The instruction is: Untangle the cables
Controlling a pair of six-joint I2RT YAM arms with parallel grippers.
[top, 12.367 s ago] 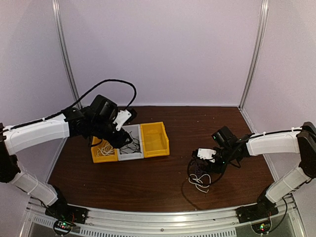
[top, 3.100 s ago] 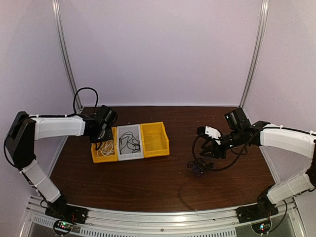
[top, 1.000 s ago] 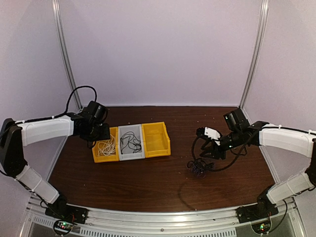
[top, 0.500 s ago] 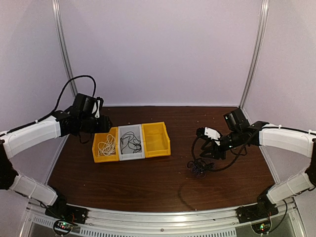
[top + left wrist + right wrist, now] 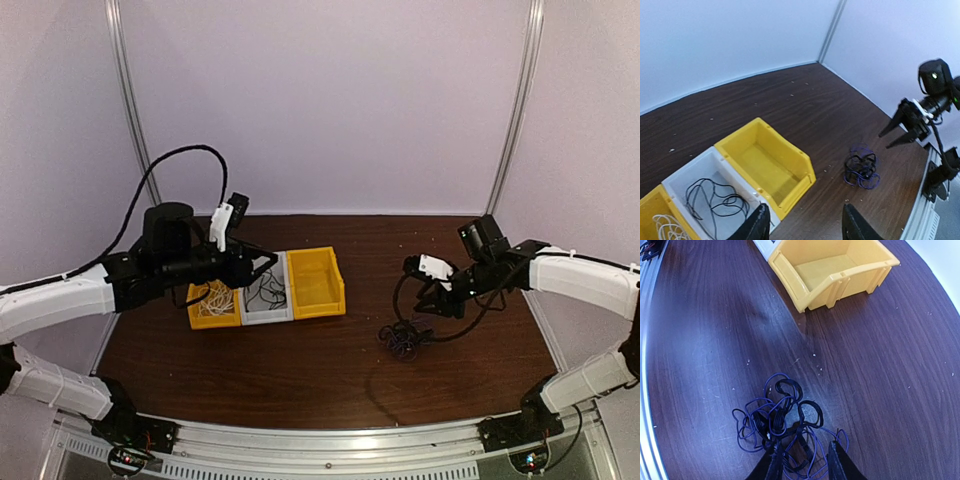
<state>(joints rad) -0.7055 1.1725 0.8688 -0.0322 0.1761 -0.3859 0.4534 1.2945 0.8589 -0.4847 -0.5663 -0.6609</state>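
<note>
Your left gripper (image 5: 256, 264) hangs left of centre in the overhead view, above the row of three bins. In its own wrist view the gripper (image 5: 805, 227) sits at the bottom edge, its two fingers spread well apart with nothing between them.

Your right gripper (image 5: 432, 300) is right of centre overhead, above the table (image 5: 300, 385). Its fingers are also parted, and from its wrist view the gripper (image 5: 806, 462) shows nothing pinched between them. It hovers well above the tangle of dark blue and black cables (image 5: 785, 422), which lies loose on the wood. You can see that tangle (image 5: 403, 340) right of centre overhead and lower right (image 5: 861, 167) in the left wrist view, well apart from the bins.

The white cable (image 5: 212, 298) lies coiled in the leftmost yellow bin (image 5: 200, 322). A thin black cable (image 5: 262, 290) lies looped in the gray bin (image 5: 268, 316) touching it. The other yellow bin (image 5: 315, 280) stands at the right end of the row.
</note>
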